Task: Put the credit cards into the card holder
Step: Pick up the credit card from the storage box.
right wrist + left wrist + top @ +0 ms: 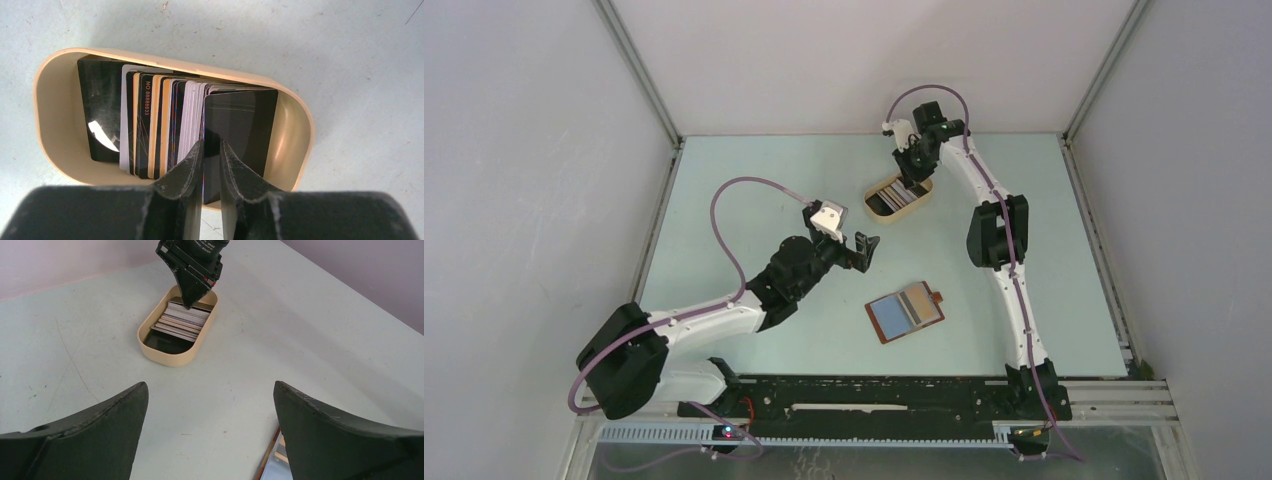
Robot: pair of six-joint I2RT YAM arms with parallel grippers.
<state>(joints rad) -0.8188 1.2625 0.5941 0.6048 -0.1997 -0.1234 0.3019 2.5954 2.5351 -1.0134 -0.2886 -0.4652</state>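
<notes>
The credit cards (165, 120) stand fanned on edge in a beige oval tray (50, 125) at the back of the table, the same stack of cards (894, 190) showing from above. My right gripper (212, 145) reaches down into the tray with its jaws a narrow slit apart. The edge of a black card (245, 125) at the right end of the stack lies in that slit. Whether the fingers press on it is unclear. The card holder (905, 312) lies open and flat near the table's middle front. My left gripper (864, 250) hovers open and empty left of it.
The tray (924, 205) sits at the table's back centre, under the right gripper (189, 302) and with the cards (182, 322) inside its rim (170, 360). The card holder's edge (272, 455) shows beside my left gripper's (210, 385) right finger. Grey walls enclose the table.
</notes>
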